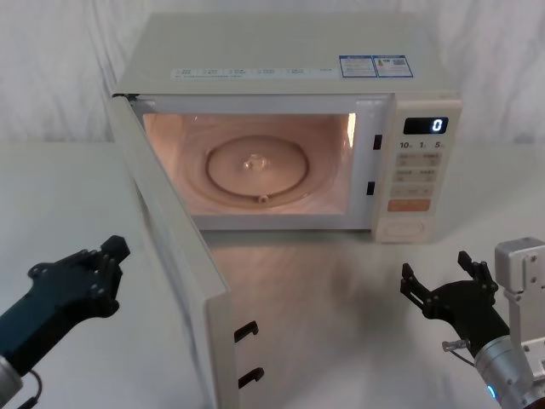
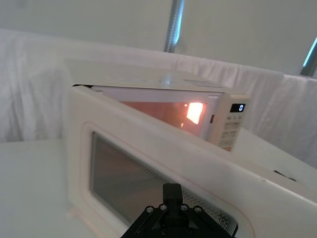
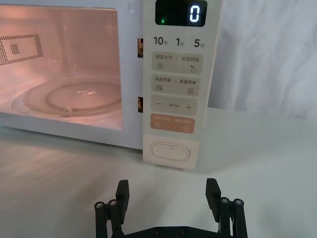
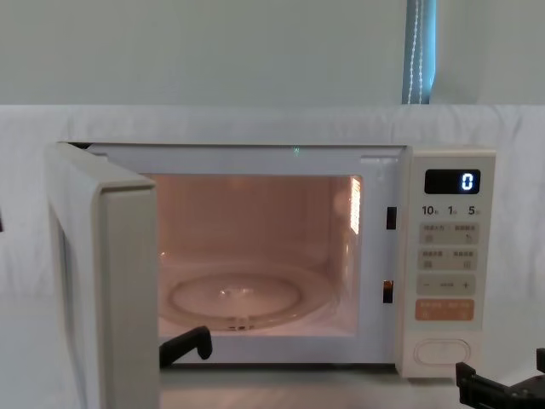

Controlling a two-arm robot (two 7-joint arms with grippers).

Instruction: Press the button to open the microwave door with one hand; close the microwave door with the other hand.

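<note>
Microwave door point(image 1: 174, 256) wide open, display point(image 3: 181, 13) reading "0", right gripper point(image 3: 168, 198) jaws wide, left gripper point(image 1: 109, 264) jaws unclear

1. From my remote seat this looks like a staged test bay or lab, not a lived-in kitchen.
2. White cloth point(image 4: 213, 123) hangs wrinkled behind everything as a backdrop, and I see it wrapping round the sides too.
3. The worktop point(image 1: 60, 213) is a plain white surface carrying a single appliance, the microwave point(image 1: 289, 77), standing alone.
4. A narrow bluish gap with a beaded cord shows above the cloth between pale blinds.
5. I see no cupboards, sink or dishes around it, which fits a test setup.
</note>
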